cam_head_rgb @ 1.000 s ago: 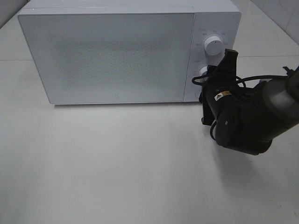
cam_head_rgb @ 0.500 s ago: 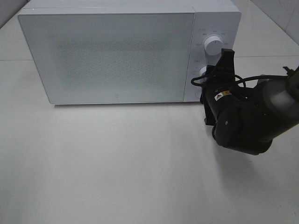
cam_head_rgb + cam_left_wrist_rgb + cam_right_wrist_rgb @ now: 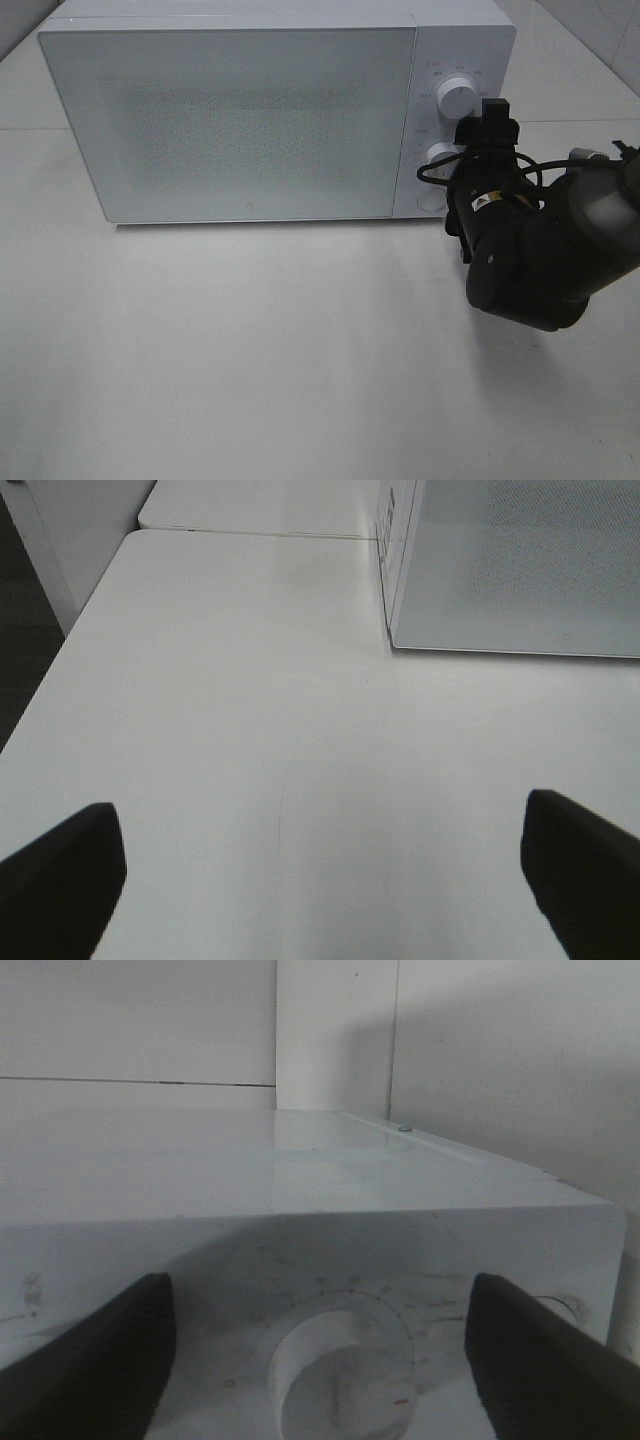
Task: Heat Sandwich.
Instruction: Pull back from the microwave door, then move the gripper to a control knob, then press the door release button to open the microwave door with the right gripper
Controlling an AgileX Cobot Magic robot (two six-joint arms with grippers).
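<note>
The sandwich is out of view. The white microwave (image 3: 250,120) stands at the back of the table with its door shut. My right gripper (image 3: 462,160) is at the control panel, in front of the lower knob (image 3: 437,154). In the right wrist view a round dial knob (image 3: 345,1375) sits between the two dark fingers (image 3: 90,1360), which stand wide of it on both sides without touching: the right gripper (image 3: 318,1360) is open. My left gripper (image 3: 320,880) hangs open over bare table, with nothing between its fingers, and does not show in the exterior high view.
An upper knob (image 3: 456,97) sits above the lower one on the panel. The microwave's corner (image 3: 480,580) lies ahead of the left gripper. The white table (image 3: 250,350) stretches in front of the microwave, and its edge (image 3: 40,700) drops off to one side of the left gripper.
The right gripper's jaws have spread apart off the lower knob, and the arm has shifted slightly right and away from the panel. The left gripper has not moved.
</note>
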